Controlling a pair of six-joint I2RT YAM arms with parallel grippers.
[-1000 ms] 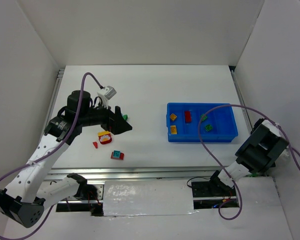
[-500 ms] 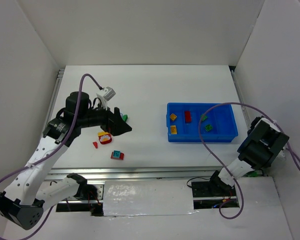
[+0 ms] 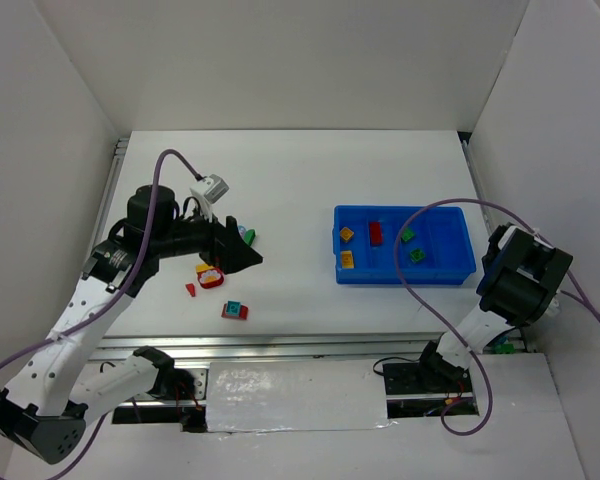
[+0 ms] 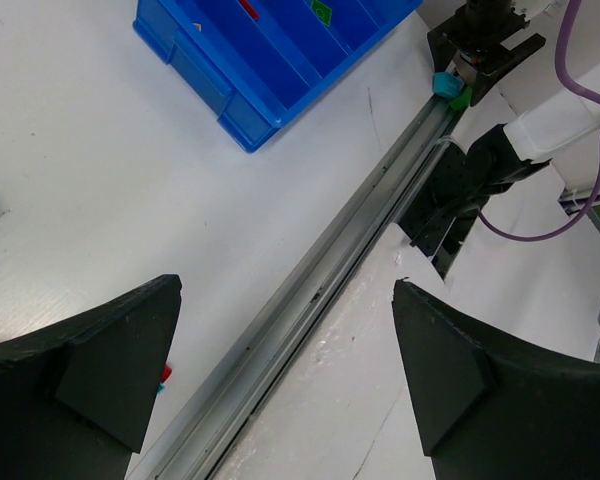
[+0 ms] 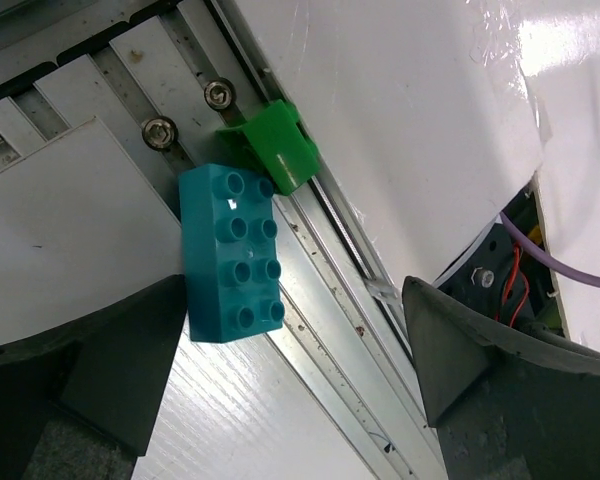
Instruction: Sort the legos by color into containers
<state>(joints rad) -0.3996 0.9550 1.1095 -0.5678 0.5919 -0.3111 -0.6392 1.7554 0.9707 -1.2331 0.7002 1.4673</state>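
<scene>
Right jaws wide apart over teal lego (image 5: 230,255), left jaws likewise wide

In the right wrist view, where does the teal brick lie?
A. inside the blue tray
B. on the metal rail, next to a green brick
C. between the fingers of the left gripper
B: the teal brick lies on the metal rail, next to the green brick.

Five legos (image 3: 375,233) in blue tray (image 3: 450,245), loose bricks (image 3: 234,311) well left.
</scene>
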